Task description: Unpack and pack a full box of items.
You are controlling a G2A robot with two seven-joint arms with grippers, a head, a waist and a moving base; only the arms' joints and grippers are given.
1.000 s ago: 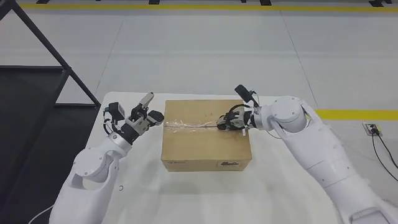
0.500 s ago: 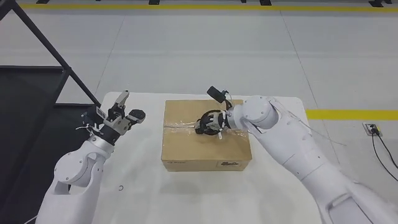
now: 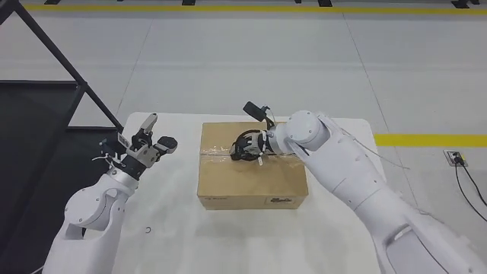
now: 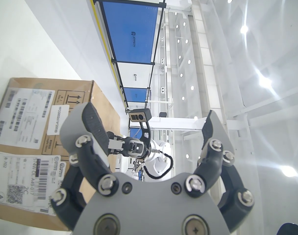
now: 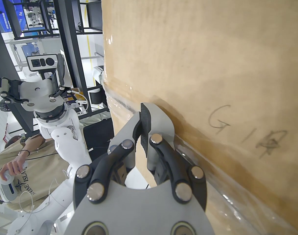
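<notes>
A sealed brown cardboard box [image 3: 253, 176] sits in the middle of the white table [image 3: 171, 221], with clear tape [image 3: 217, 151] along its top seam. My right gripper [image 3: 238, 152] rests on the box top at the seam, left of centre, and is shut. In the right wrist view its tips [image 5: 142, 113] press against the tape [image 5: 119, 99] on the box [image 5: 200, 62], with nothing visible between the pads. My left gripper [image 3: 157, 138] hangs open to the left of the box, apart from it. Its fingers [image 4: 151, 113] stand wide beside the labelled box side [image 4: 29, 123].
A black metal frame [image 3: 53, 61] stands off the table's left edge. A small ring-like item [image 3: 147, 230] lies on the table near the left arm. Bare tabletop lies in front of the box and on either side of it.
My right gripper has slid left along the tape seam, from the box's right end to left of centre. My left gripper has drawn back leftward, away from the box.
</notes>
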